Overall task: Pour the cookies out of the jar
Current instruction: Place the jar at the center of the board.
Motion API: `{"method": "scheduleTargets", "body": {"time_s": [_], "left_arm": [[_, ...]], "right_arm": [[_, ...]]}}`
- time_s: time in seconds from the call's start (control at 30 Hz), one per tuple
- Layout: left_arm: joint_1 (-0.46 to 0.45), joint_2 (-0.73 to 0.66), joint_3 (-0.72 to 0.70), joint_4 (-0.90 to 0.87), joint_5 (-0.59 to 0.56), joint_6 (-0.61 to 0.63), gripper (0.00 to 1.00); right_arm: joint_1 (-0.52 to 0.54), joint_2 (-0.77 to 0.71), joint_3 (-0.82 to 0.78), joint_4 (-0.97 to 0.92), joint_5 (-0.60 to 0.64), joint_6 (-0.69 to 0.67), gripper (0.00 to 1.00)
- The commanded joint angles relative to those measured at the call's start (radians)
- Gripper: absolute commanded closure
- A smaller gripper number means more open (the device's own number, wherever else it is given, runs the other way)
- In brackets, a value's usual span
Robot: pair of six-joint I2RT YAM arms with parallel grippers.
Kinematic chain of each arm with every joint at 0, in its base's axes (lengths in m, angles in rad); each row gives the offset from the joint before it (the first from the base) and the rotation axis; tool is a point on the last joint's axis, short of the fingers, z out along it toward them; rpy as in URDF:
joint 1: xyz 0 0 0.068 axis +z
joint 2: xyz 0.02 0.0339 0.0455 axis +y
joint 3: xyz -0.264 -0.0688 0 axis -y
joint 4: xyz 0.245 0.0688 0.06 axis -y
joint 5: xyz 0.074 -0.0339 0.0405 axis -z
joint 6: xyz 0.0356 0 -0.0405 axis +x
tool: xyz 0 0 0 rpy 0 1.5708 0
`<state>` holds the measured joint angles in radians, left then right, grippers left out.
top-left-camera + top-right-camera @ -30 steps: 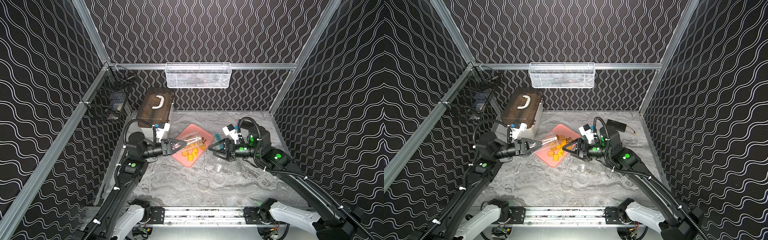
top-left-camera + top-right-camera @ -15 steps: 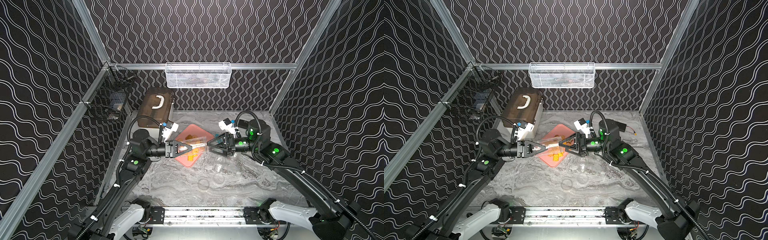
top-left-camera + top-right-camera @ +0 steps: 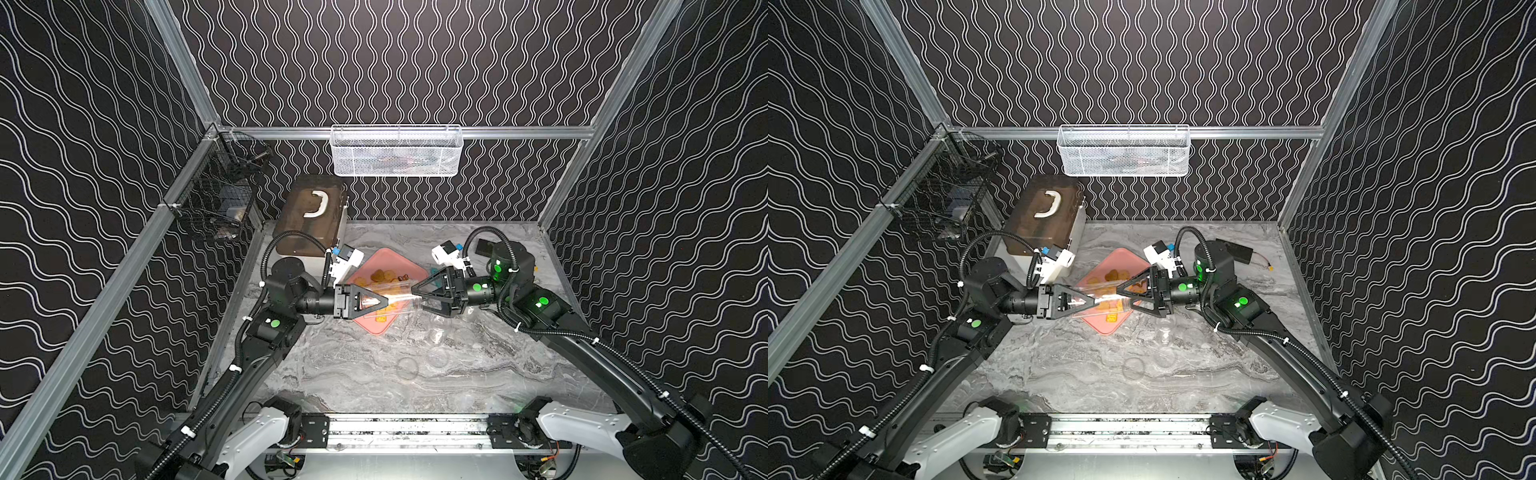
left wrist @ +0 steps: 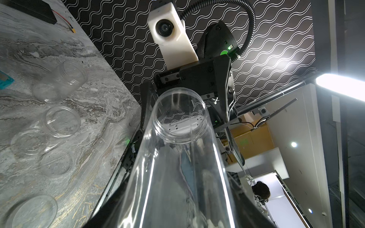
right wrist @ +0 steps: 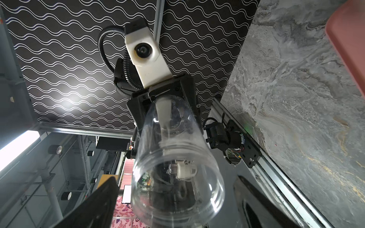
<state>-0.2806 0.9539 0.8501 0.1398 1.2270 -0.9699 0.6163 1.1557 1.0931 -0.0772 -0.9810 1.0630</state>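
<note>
As the two arms are meeting over the tray, jar [image 3: 398,294]: clear plastic, lying on its side in the air, its mouth [image 4: 180,116] facing the right arm.
Left gripper [image 3: 384,300]: clamping the jar near its base end, fingers held well apart around it. In its wrist view the jar is running straight out from between them.
Right gripper [image 3: 417,297]: jaws standing wide, one on each side of the jar's mouth. In its wrist view a gap is showing between each finger [image 5: 94,201] and the rim, so it is gripping nothing.
Cookies [image 3: 384,275]: lying loose on the tray, below and behind the jar. They are mostly orange-yellow with a couple of brown, and some are showing only through the jar's wall.
Tray [image 3: 386,257]: pink, sitting flat on the table, turned cornerwise between the arms.
Table [image 3: 353,374]: grey, marbled.
Spare jar [image 4: 61,81]: clear, lying on its side on the table by the right arm.
Clear rounds [image 4: 62,121]: resting just beside the spare jar. Lids or short jars, I cannot tell.
Box [image 3: 311,216]: brown lid, white handle, sitting at the back behind the left arm.
Basket [image 3: 397,151]: white mesh, hanging on the back rail.
</note>
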Motion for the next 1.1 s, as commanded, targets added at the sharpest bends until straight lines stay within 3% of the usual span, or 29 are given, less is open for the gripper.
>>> {"method": "scheduleTargets", "body": {"time_s": [0.0, 0.2, 1.07], "left_arm": [[-0.004, 0.0, 0.002, 0.052, 0.02, -0.001, 0.62], [-0.012, 0.002, 0.003, 0.053, 0.023, 0.0, 0.62], [-0.034, -0.018, 0.022, -0.018, 0.019, 0.037, 0.62]], "right_arm": [[0.002, 0.005, -0.006, 0.076, -0.022, 0.036, 0.07], [0.014, 0.013, -0.025, 0.15, -0.042, 0.089, 0.1], [0.065, 0.004, -0.027, 0.133, -0.041, 0.077, 0.17]]}}
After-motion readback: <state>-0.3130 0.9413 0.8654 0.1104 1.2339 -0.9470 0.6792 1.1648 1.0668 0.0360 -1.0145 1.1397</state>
